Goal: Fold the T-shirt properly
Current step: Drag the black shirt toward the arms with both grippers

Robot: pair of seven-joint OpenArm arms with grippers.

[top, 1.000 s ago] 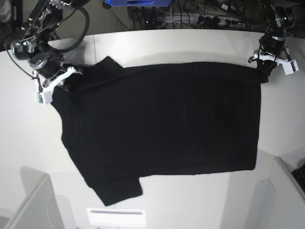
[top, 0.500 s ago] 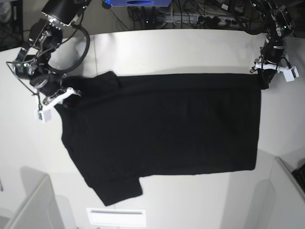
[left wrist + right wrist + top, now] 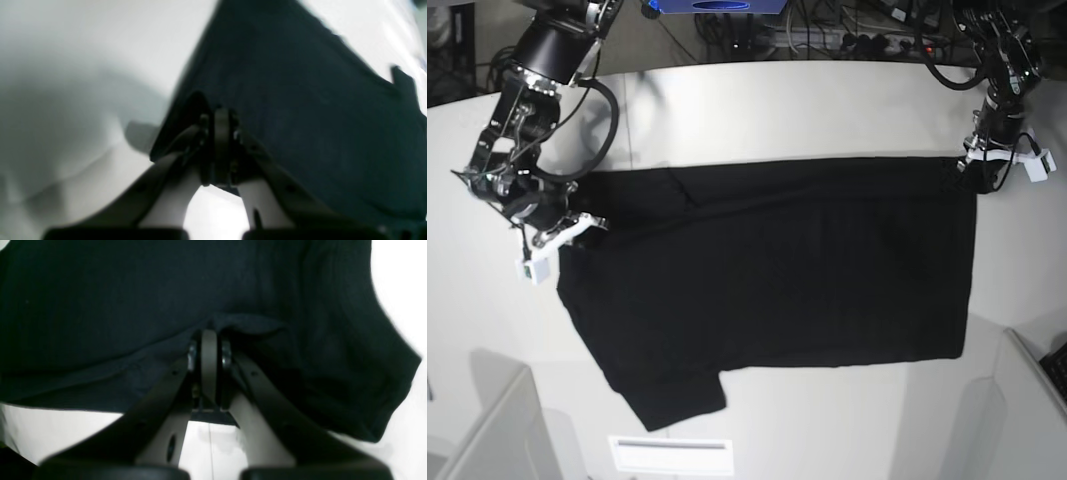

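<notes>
Two grippers were at work, and both had their jaws pressed together on cloth: the right gripper (image 3: 560, 228), at the left of the base view, pinched the shoulder end of the T-shirt (image 3: 767, 270), while the left gripper (image 3: 979, 176), at the right of that view, pinched the far corner of its hem end. In the right wrist view the right gripper (image 3: 209, 340) bit into a raised fold of black fabric (image 3: 133, 306), and in the left wrist view the left gripper (image 3: 218, 123) held a dark corner with the cloth (image 3: 300, 93) stretching away from it. There was one T-shirt, plain black on the side shown, lying spread on the one white table (image 3: 807, 100) with its far edge drawn straight between the two grippers. Its long axis ran left to right in the base view, shoulders toward the left and hem toward the right. One short sleeve (image 3: 677, 400) jutted toward the near table edge; the other was folded in along the far edge.
</notes>
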